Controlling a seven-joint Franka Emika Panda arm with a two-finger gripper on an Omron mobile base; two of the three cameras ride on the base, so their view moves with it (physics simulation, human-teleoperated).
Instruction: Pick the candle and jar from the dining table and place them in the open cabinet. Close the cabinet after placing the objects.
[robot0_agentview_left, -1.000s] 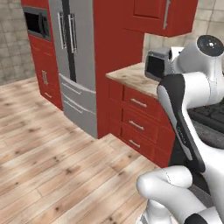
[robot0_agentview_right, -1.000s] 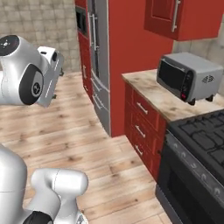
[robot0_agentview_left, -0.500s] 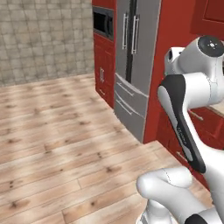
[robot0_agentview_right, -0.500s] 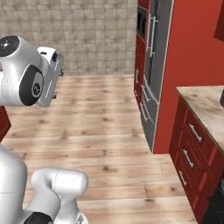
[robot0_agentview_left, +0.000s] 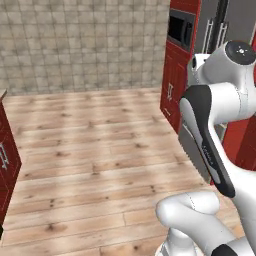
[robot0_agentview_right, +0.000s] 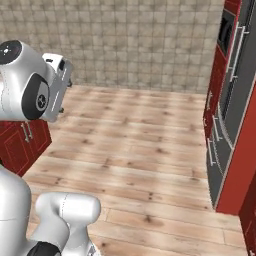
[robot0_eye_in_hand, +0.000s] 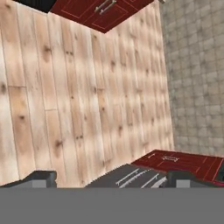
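Meanwhile, in a rendered kitchen, a white arm (robot0_agentview_left: 210, 125) is seen folded high over its driving base, with a bare wood plank floor (robot0_agentview_left: 95, 150) spread ahead and a grey tiled wall (robot0_agentview_right: 140, 45) closing the far end. The gripper (robot0_eye_in_hand: 109, 180) is carried with its jaws wide apart and nothing held between them; the fingertips (robot0_eye_in_hand: 41, 177) are seen low in the hand view, above planks and a red cabinet front (robot0_eye_in_hand: 98, 11). Red tall cabinetry with a built-in oven (robot0_agentview_left: 181, 30) and a steel refrigerator (robot0_agentview_right: 235, 110) stand along one side, and red lower cabinets (robot0_agentview_right: 22, 142) along the other. The candle, the jar, the dining table and the open cabinet are not to be found in these frames, so their whereabouts cannot be told.

The task is judged barely begun, with the table yet to be reached. Trouble could be caused by the base passing close to the red units on either flank, where the raised elbow might be clipped. A poor stopping place at the table could leave the tiny candle beyond reach, or cause it to be toppled by the wide-spread jaws.
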